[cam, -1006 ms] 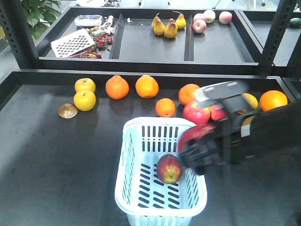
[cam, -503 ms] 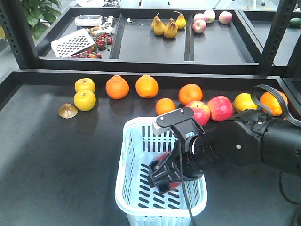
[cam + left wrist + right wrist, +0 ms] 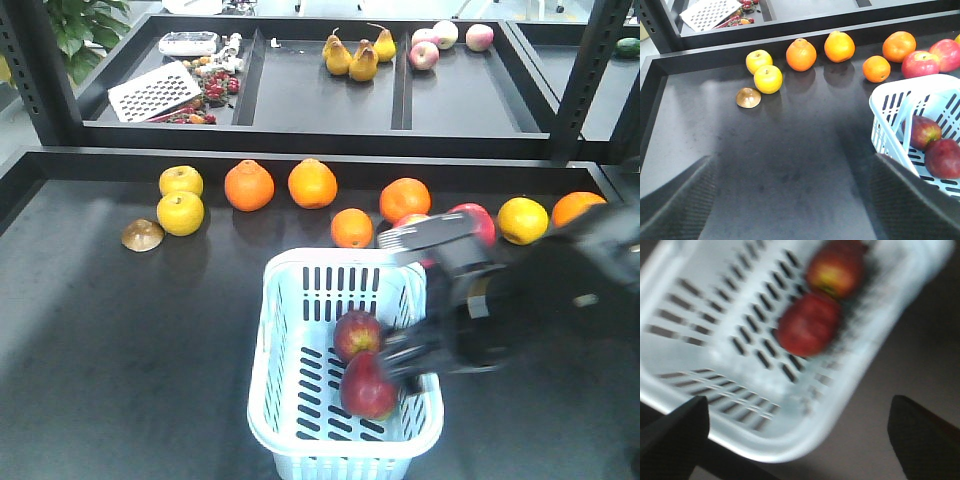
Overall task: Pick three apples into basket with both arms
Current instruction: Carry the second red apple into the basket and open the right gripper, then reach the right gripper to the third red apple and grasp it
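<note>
Right tool (image 3: 790, 435) wide open, empty, above basket (image 3: 685, 295); two apples (image 3: 808, 331) inside

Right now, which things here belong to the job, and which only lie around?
For the job: the basket; two dark red apples in it, far one and near one; the open right hand.

Lying around: oranges, yellow apples, pears, white grater.
</note>
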Tool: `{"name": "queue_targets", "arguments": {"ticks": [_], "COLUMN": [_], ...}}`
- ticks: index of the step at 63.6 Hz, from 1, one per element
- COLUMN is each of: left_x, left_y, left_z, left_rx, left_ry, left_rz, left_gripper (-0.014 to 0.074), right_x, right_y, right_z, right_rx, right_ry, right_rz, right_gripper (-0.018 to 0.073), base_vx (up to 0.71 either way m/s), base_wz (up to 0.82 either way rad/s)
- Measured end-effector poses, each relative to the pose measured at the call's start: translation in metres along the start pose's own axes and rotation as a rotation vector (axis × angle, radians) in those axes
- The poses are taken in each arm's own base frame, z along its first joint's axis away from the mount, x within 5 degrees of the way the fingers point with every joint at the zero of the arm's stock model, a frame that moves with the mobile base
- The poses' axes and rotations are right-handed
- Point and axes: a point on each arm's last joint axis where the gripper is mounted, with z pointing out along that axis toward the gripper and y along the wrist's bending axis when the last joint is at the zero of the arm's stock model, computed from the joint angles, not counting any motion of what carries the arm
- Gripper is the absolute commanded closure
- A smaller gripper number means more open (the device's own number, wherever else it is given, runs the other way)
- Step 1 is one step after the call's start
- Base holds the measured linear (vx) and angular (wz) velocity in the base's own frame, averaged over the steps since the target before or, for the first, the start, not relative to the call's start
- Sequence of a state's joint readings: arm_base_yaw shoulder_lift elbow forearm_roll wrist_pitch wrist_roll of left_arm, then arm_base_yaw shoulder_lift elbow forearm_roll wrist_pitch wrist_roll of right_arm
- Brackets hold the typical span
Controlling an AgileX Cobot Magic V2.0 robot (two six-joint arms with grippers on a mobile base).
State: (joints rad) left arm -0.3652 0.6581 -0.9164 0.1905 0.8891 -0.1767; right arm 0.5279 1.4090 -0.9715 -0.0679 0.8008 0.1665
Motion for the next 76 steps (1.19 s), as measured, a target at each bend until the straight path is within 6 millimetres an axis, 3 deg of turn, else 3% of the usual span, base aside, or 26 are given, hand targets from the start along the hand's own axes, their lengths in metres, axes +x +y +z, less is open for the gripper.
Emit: {"name": "queue_targets", "arguments": {"ticks": [14, 27, 54, 66, 76], "left_x": [0.0, 0.0, 0.0, 0.0, 0.0], "left_y": [0.0, 0.0, 0.0, 0.0, 0.0], "left_z": [0.0, 0.0, 0.0, 0.0, 0.0], "left_rx": [0.0, 0.0, 0.0, 0.0, 0.0], "left_ry": [0.0, 0.0, 0.0, 0.0, 0.0], "left_rz": [0.0, 0.0, 0.0, 0.0, 0.0], "left_gripper": [0.0006, 0.0006, 0.0006, 0.0006, 0.0006], "right_x": [0.045, 0.097, 0.154, 0.161, 0.161], "right_y": [-0.081, -0.13, -0.189, -0.202, -0.208], "right_z": [0.0, 0.01, -0.002, -0.006, 0.005], "right_rx": [0.151, 0.233, 0.375, 0.406, 0.397], "right_ry": [0.104, 0.228, 0.239, 0.187, 0.185], "right_rz": [0.283, 0.544, 0.935, 1.009, 1.016], "right_gripper": [-0.0113, -0.0109, -0.0096, -0.0092, -0.009], "base_vx": [0.0, 0.0, 0.0, 0.0, 0.0], "base_wz": [0.0, 0.0, 0.0, 0.0, 0.0]}}
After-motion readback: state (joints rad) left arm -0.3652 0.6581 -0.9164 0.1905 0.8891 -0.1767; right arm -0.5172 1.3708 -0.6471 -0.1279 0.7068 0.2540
